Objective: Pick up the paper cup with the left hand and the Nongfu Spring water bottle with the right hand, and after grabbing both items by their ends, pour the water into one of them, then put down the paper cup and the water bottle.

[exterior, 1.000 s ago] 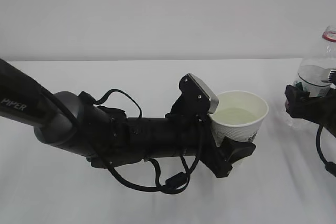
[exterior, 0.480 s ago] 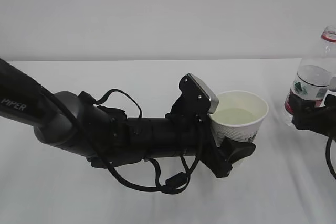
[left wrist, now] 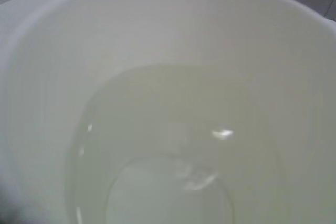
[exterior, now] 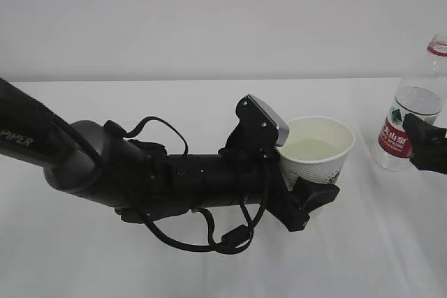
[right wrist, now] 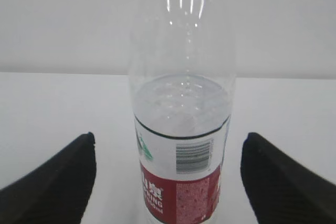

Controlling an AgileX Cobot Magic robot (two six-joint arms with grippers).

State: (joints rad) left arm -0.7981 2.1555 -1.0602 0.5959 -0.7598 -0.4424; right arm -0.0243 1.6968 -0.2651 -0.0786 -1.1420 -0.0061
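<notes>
The white paper cup (exterior: 318, 150) stands upright in mid-table with my left gripper (exterior: 299, 172) shut round its side. Pale water (exterior: 312, 150) fills its lower part. In the left wrist view the cup's cream inside (left wrist: 52, 51) and the water (left wrist: 173, 145) fill the frame, and no fingers show. Whether the cup's base touches the table is hidden. At the far right the Nongfu Spring water bottle (exterior: 408, 120) stands upright on the table, partly full. My right gripper (exterior: 427, 143) is open beside it. Its black fingers flank the bottle (right wrist: 181, 129) with wide gaps; the gripper (right wrist: 169, 145) touches nothing.
A white table (exterior: 174, 102) runs back to a plain white wall (exterior: 209, 19). My left arm (exterior: 105, 165) with its looping cables lies across the left and middle of the table.
My right gripper has risen a little and moved to the right; the bottle stays standing in place. The left gripper and cup have hardly moved.
</notes>
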